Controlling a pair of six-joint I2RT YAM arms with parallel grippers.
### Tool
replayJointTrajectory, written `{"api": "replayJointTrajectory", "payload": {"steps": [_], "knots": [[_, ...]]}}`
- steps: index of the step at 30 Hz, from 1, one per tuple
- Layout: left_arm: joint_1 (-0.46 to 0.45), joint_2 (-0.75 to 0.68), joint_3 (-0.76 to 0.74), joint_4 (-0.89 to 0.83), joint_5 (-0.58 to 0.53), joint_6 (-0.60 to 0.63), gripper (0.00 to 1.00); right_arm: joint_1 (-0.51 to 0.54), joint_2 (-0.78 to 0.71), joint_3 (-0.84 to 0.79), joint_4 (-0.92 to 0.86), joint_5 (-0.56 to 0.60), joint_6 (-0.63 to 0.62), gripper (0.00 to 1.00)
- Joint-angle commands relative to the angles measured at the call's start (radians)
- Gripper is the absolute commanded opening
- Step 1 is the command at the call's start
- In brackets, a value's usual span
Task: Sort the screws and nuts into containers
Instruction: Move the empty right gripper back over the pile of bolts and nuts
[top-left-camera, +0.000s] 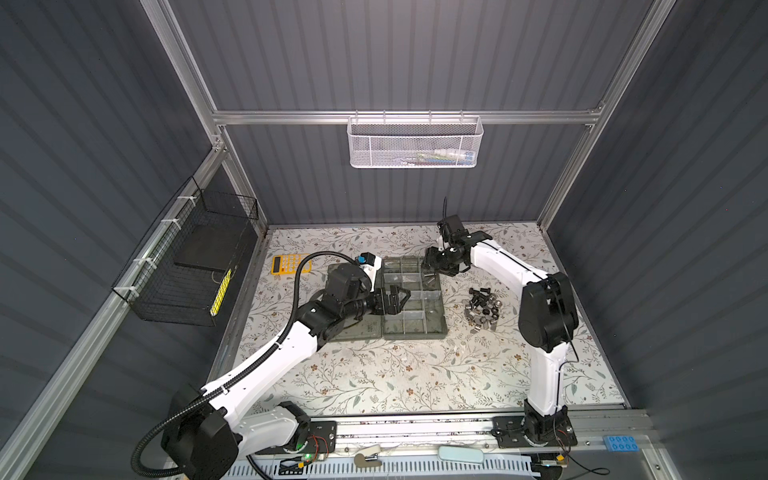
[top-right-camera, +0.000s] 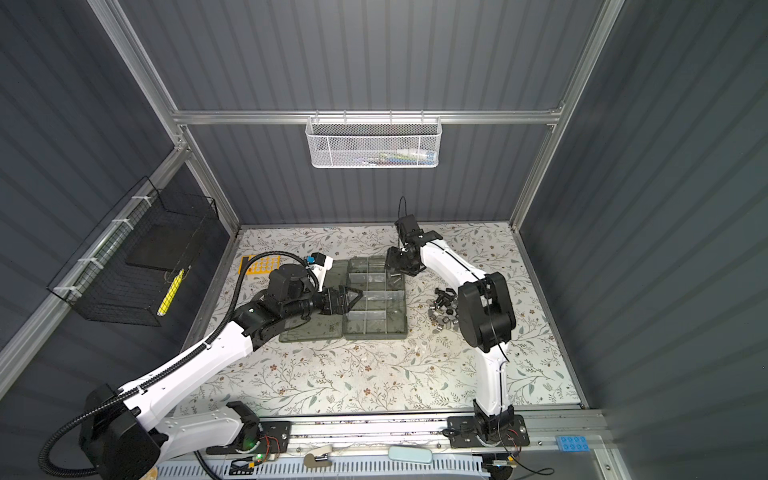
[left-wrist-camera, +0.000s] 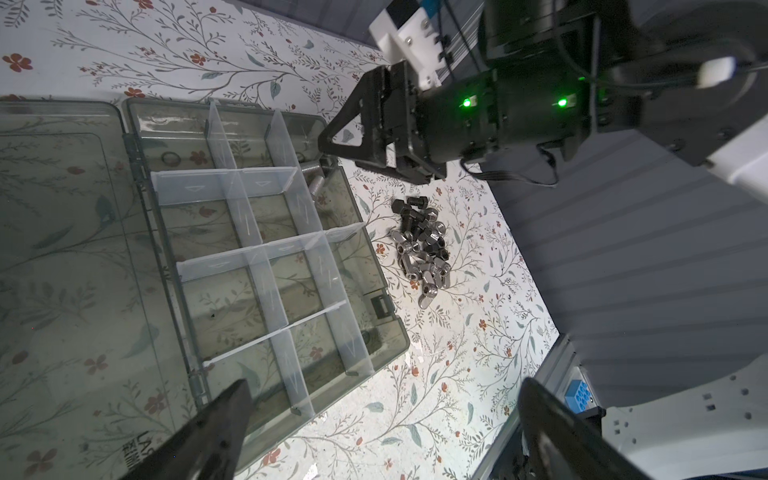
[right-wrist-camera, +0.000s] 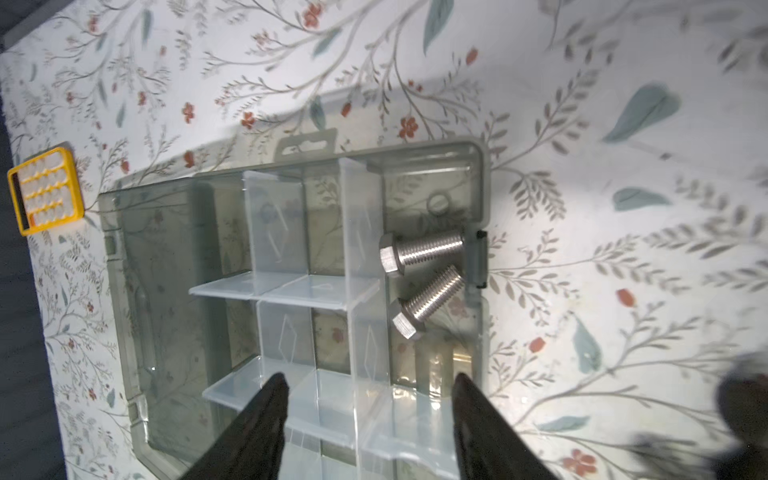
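Right gripper (right-wrist-camera: 369, 386) hangs empty, fingers spread, over the far right cell of the containers (right-wrist-camera: 478, 178), placed, we judge, so parts drop beside the two silver screws (right-wrist-camera: 426, 253) lying there; left gripper (left-wrist-camera: 384, 399), likewise spread, idles at their left edge, unsorted nuts (top-left-camera: 482, 318) heaped right.

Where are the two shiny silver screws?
In both top views the two silver screws lie in the far right corner cell of the organizer case, right under the open right end effector.

table (top-left-camera: 374, 374) white floral | calculator (top-left-camera: 286, 264) yellow | screws (right-wrist-camera: 424, 253) silver | containers (right-wrist-camera: 480, 187) grey-green
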Motion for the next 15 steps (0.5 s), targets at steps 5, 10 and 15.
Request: {"api": "replayJointTrajectory", "payload": {"steps": [5,10,15], "knots": [[-0.050,0.005,0.019,0.010,-0.013,-0.014,1.00,-0.004,-0.138,-0.090,-0.063,0.091,-0.063,0.93],[-0.092,0.033,0.061,-0.006,-0.038,-0.017,1.00,-0.026,-0.258,-0.229,-0.021,0.140,-0.072,0.99],[-0.131,0.080,0.095,0.004,-0.046,-0.027,1.00,-0.071,-0.369,-0.376,0.006,0.182,-0.069,0.99]]}}
